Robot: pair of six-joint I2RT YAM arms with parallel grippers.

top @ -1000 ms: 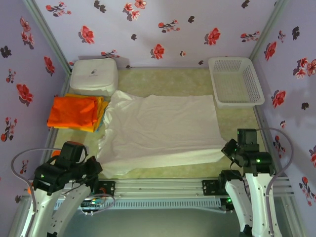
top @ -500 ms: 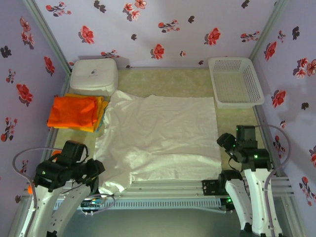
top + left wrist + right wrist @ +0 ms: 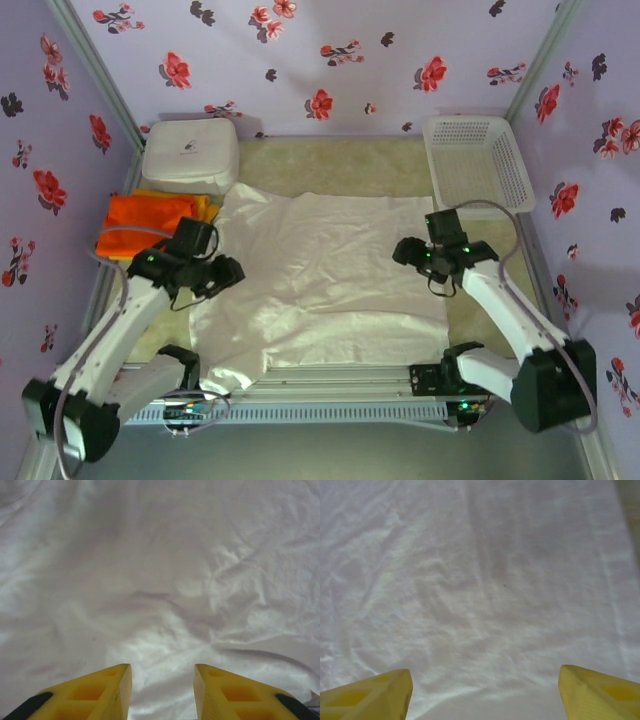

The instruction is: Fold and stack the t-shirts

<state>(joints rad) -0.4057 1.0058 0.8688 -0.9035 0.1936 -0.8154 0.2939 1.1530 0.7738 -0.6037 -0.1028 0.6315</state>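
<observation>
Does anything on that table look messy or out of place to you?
Yes. The off-white t-shirt lies spread out but wrinkled, and its near-left corner is bunched up and droops over the metal rail at the front instead of lying flat.

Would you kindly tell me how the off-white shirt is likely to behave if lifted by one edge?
Probably floppy: the off-white shirt lies flat with soft wrinkles, and its near corner droops over the table edge. Likely light and thin, so it should sag and trail from a single grip.

Spread shirt lies centre — folded shirts to its left, box behind them, basket back right.
</observation>
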